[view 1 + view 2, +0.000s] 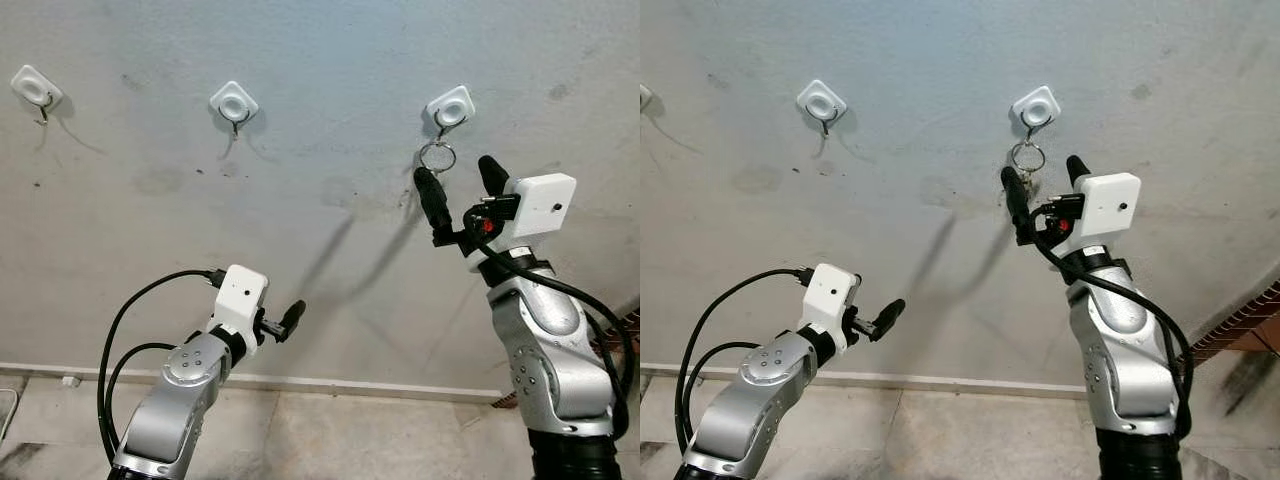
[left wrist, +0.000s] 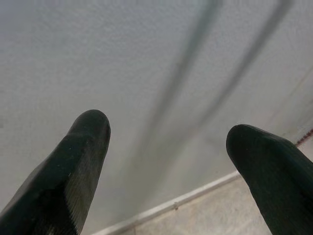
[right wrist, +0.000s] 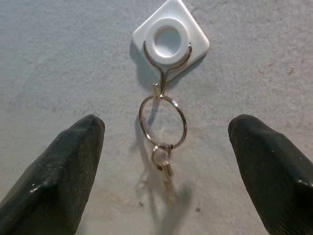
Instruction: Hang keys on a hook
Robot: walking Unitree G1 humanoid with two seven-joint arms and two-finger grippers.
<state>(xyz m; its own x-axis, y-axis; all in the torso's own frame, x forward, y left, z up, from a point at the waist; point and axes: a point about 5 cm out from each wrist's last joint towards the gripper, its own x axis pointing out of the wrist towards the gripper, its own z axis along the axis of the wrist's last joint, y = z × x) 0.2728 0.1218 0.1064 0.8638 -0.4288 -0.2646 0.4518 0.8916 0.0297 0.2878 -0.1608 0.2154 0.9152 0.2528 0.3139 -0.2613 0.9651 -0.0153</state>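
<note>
Right wrist view gives the clearest look: one key ring [image 3: 163, 121] hangs from the wire hook [image 3: 166, 68] on a white diamond-shaped mount, with what looks like a small key [image 3: 166, 171] dangling off a smaller loop below it. Count the hooks from the head cameras and there are three on the grey wall [image 1: 330, 90]: the far-left hook [image 1: 37, 90], the middle hook [image 1: 234, 103], and the loaded one directly above the right gripper [image 1: 461, 193].

That right gripper is raised towards the wall, spread wide, holding nothing. Its two black fingers [image 3: 54, 171] stand on either side of the ring, well clear of it, touching neither ring nor hook. The ring sits just above and between the fingertips in the left eye view, its shadow falling on the wall beside it.

Down low, well below and off to the left of the working gripper, the left gripper [image 1: 885, 318] points towards the wall. Its fingers [image 2: 73, 161] are parted wide too, empty, with bare wall and the pale skirting strip [image 2: 186, 198] ahead of them. Two black cables [image 1: 120, 330] loop off the left arm. Long arm shadows slant down the wall between the two grippers.
</note>
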